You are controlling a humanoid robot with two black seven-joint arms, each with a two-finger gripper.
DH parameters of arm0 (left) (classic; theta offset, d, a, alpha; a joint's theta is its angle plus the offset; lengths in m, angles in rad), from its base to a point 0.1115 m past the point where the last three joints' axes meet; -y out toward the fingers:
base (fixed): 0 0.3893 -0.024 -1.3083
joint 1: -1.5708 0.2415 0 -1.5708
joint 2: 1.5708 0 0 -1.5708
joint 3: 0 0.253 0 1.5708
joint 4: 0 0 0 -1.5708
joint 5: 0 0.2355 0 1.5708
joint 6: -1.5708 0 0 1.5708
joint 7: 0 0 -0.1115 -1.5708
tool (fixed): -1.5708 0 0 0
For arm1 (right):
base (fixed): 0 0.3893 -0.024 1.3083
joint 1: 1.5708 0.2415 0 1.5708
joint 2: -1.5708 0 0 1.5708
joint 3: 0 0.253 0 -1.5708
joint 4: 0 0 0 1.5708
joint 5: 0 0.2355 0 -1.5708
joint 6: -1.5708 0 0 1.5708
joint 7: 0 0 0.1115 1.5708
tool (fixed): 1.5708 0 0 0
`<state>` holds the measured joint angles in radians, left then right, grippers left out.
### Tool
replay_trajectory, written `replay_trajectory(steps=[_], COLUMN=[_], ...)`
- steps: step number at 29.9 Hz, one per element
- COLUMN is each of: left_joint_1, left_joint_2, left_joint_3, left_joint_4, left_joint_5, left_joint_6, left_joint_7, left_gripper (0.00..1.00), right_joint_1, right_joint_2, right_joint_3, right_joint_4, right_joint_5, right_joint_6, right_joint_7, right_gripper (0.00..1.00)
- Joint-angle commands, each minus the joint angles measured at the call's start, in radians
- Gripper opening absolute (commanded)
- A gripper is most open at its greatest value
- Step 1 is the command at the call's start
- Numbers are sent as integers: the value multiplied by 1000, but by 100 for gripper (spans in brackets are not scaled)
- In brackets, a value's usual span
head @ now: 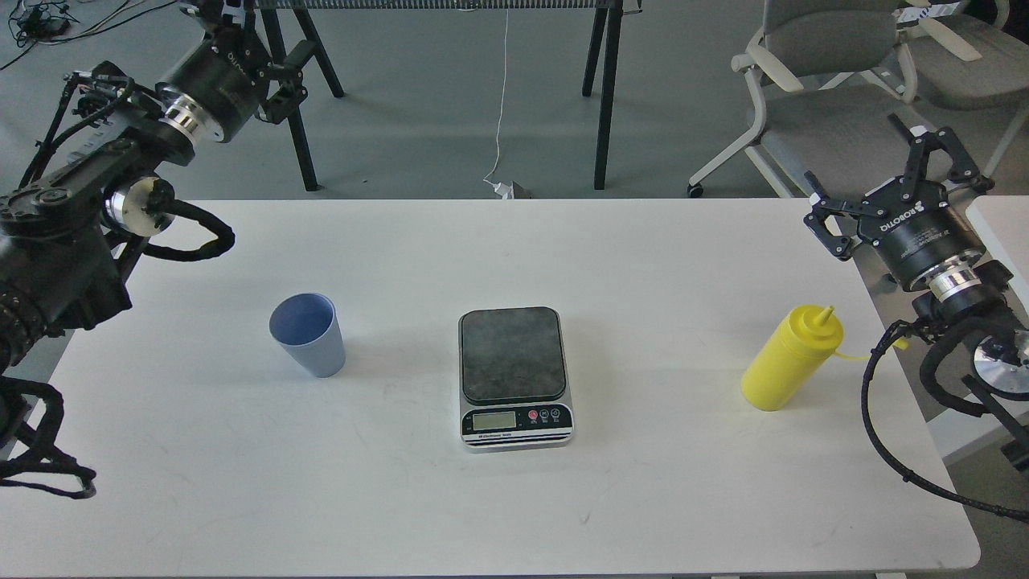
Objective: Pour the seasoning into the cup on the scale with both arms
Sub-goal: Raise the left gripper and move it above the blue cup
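The light blue-grey cup point(308, 334) stands upright and empty on the white table point(514, 498), left of centre. In the middle lies the scale point(513, 355), its dark platform bare and its LCD facing me. The yellow seasoning bottle point(791, 359) stands at the right, with its cone nozzle up and its cap hanging off to the right. My left gripper point(256, 48) is raised beyond the table's far left corner, open and holding nothing, far from the cup. Above and right of the bottle, my right gripper point(858, 157) hangs open and empty, off the table's far right edge.
A grey office chair point(820, 88) stands behind the right corner. Black legs of another table point(603, 96) and a white cable point(500, 104) are on the floor beyond. A second white surface point(1001, 233) adjoins at the right. My right arm's cables point(884, 418) loop over the table's right edge.
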<state>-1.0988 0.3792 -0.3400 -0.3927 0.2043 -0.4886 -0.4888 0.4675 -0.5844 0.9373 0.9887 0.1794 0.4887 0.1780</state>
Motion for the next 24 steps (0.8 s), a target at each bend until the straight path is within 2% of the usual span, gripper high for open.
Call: replay_trajectory(steps=[1, 7, 12, 24], left_joint_1=[-9, -12, 7, 56], left_joint_2=[-5, -9, -16, 3], left_joint_3=[-1, -8, -69, -83], left_joint_4=[1, 0, 0, 0], left_joint_5=[3, -3, -60, -57], left_joint_6=[0, 0, 0, 0], left_joint_7=[0, 0, 0, 0], left_gripper=[100, 100, 100, 100], right_joint_1=[0, -1, 0, 5], right_joint_2=[-2, 0, 2, -3], right_joint_3=[0, 0, 0, 0], right_joint_4=[-1, -1, -1, 4], right_joint_5=[0, 0, 0, 2], right_joint_6=[0, 0, 0, 0], right_joint_7=[0, 0, 0, 0], right_gripper=[99, 99, 99, 99])
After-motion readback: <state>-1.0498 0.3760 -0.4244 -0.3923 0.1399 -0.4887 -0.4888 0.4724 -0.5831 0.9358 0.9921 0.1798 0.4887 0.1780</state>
